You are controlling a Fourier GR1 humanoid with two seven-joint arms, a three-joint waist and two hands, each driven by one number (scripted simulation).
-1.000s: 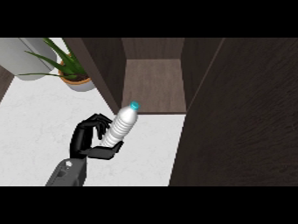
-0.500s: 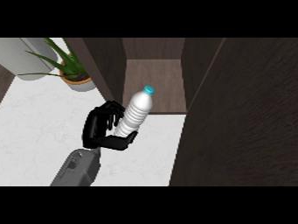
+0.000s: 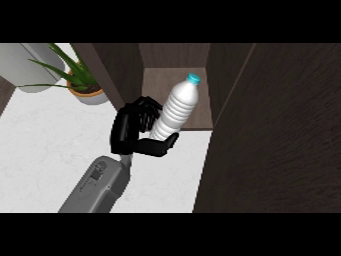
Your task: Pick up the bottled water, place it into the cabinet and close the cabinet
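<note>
One ribbed bottled water, hand-held.

White ribbed bottle, blue cap

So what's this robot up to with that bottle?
One hand is curled round a water bottle with a blue cap and holds it up at the mouth of an open wooden cabinet. The bottle's top leans in over the cabinet's floor, but it isn't set down inside yet. A potted plant stands on the white counter to the side. The other hand isn't in view.
</note>
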